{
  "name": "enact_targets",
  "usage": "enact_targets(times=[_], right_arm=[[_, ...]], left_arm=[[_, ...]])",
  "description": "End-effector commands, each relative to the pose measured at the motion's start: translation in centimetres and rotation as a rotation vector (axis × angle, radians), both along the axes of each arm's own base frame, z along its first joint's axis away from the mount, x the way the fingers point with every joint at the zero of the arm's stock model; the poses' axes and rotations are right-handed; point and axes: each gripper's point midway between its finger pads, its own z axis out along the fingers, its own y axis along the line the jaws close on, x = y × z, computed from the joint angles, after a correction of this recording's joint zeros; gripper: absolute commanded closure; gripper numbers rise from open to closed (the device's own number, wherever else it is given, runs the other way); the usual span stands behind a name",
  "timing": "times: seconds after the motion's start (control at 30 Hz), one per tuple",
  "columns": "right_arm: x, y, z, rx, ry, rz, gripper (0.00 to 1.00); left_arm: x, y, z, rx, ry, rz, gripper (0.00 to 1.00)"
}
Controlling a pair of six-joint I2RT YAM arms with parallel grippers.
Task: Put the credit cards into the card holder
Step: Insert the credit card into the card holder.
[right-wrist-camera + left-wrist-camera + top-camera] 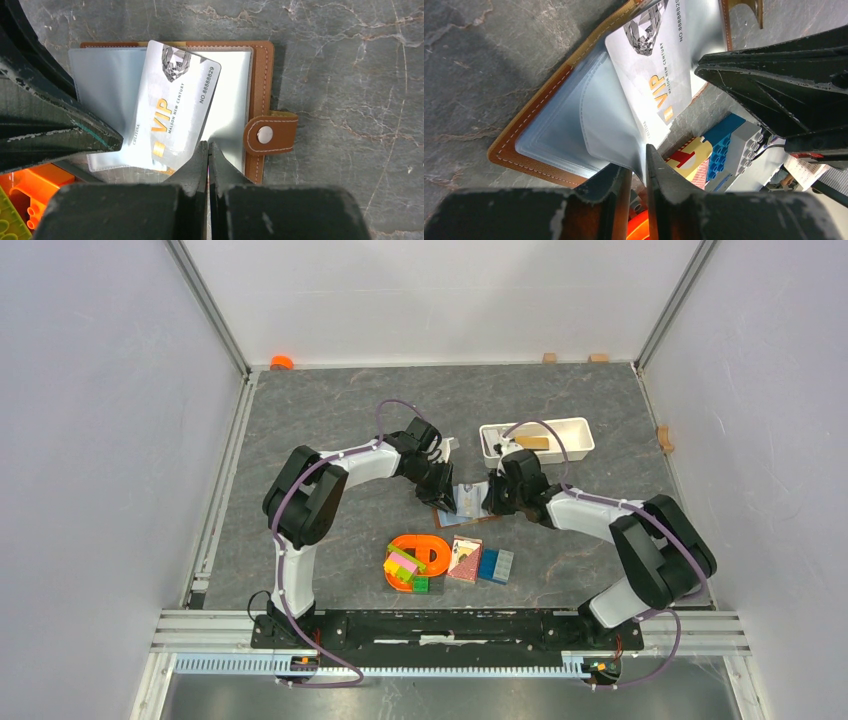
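Here we find the card holder lying open and flat on the grey counter, about midway between the two arms, its clear plastic sleeves facing up and its snap tab sticking out to one side. One silver credit card marked VIP rests tilted on top of the sleeves, partly under a clear leaf at one corner; we cannot tell whether it sits inside a pocket.

The right pincer is closed tight, its fingers together, the tips down on the sleeve just beside the card's lower edge and near the tab. The left pincer shows only a narrow slit between its fingers. A lifted clear leaf meets those tips, and we cannot tell whether it is pinched or merely touching.

Nearer the arm bases lie an orange toy, a red card pack and blue blocks. A white tray stands beyond the holder.
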Motion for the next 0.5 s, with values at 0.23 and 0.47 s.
enact_targets(times=[0.23, 0.47], right_arm=[[-0.2, -0.3, 0.4, -0.021, 0.017, 0.032, 0.91], [-0.7, -0.6, 0.6, 0.159, 0.007, -0.013, 0.68]], left_arm=[[1.5, 3.7, -3.4, 0.181, -0.089, 0.006, 0.71], [1.3, 4.8, -4.7, 0.249, -0.061, 0.015, 0.77]])
